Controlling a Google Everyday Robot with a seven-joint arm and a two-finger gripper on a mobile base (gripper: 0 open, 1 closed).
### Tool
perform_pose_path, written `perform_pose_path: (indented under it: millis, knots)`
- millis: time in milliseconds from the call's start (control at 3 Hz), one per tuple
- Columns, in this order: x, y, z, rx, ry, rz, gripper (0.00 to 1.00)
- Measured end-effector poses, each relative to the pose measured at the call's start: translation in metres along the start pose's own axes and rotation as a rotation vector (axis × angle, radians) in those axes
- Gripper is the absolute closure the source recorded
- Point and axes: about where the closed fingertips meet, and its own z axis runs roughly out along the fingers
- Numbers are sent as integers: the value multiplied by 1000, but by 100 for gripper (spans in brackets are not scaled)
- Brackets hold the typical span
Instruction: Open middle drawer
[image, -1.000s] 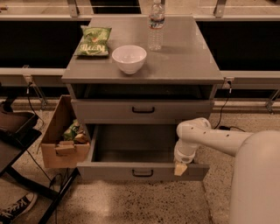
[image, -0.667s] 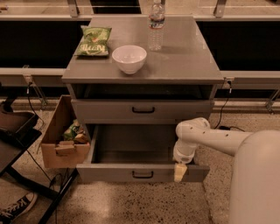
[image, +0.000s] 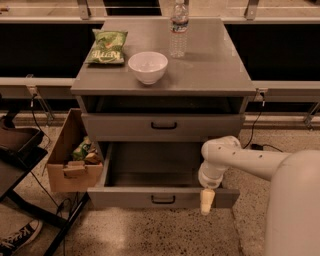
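Observation:
The middle drawer is pulled well out of the grey cabinet. Its flat front has a small black centre handle, and its plain grey interior is empty. My gripper hangs tip-down at the right part of the drawer front, just over its top edge and to the right of the handle. The white arm reaches in from the right. The drawer above has its front close to the cabinet, with a dark gap over it.
On the cabinet top stand a white bowl, a green chip bag and a water bottle. A cardboard box with items sits on the floor left of the drawer. A black stand is at the far left.
My gripper has opened wider at the drawer front. The drawer stays pulled out.

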Motion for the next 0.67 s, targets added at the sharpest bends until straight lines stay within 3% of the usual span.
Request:
perform_pose_path:
  millis: [333,667]
  knots:
    - [-1,49,9,13,-65,-32,27]
    - [4,64,5,37,-85,-29,49]
